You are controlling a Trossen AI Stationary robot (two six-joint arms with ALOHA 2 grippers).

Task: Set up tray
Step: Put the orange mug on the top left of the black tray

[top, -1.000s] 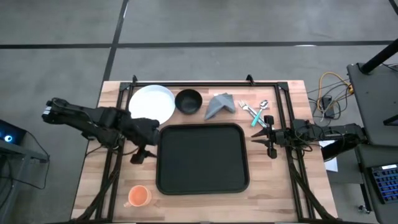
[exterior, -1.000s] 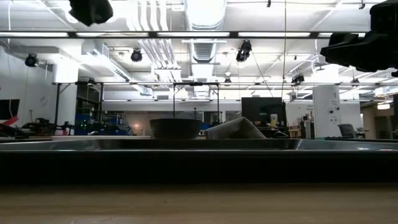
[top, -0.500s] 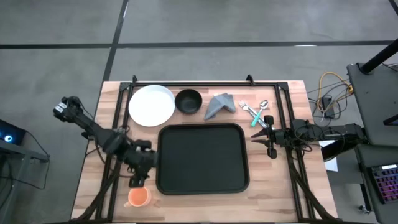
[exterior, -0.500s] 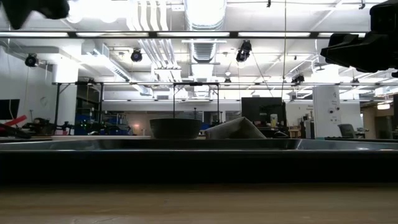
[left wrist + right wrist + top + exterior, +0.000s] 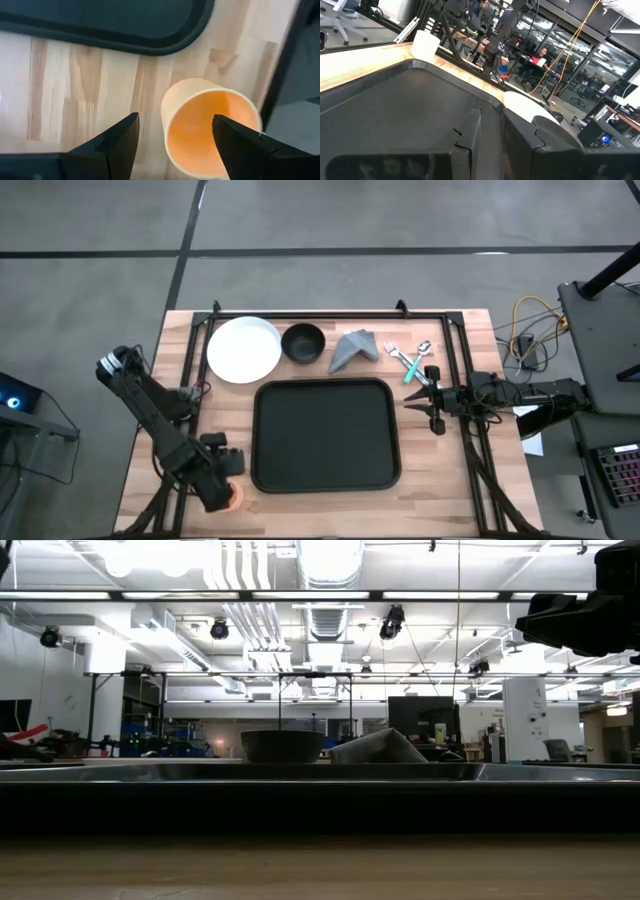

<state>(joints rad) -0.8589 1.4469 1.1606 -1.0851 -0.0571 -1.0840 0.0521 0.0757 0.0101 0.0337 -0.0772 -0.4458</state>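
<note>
The black tray (image 5: 325, 435) lies flat in the middle of the table. An orange cup (image 5: 210, 130) stands upright, mouth up, on the wood off the tray's near left corner (image 5: 232, 498). My left gripper (image 5: 228, 492) points down over the cup. Its fingers (image 5: 175, 145) are open, one beside the rim and one in front of its other side. I see no touch. My right gripper (image 5: 432, 405) waits level at the tray's right edge, with only a narrow gap between its fingers (image 5: 492, 135) and nothing in it.
Along the far edge lie a white plate (image 5: 243, 348), a dark bowl (image 5: 304, 342), a folded grey napkin (image 5: 355, 347) and cutlery (image 5: 410, 360). Black frame bars (image 5: 190, 380) run along the table's left, right and far sides.
My left gripper has swung from beside the tray's left edge toward the table's near edge and come down, rolling its wrist. It now stands over the orange cup. The cup and tray have stayed where they were.
</note>
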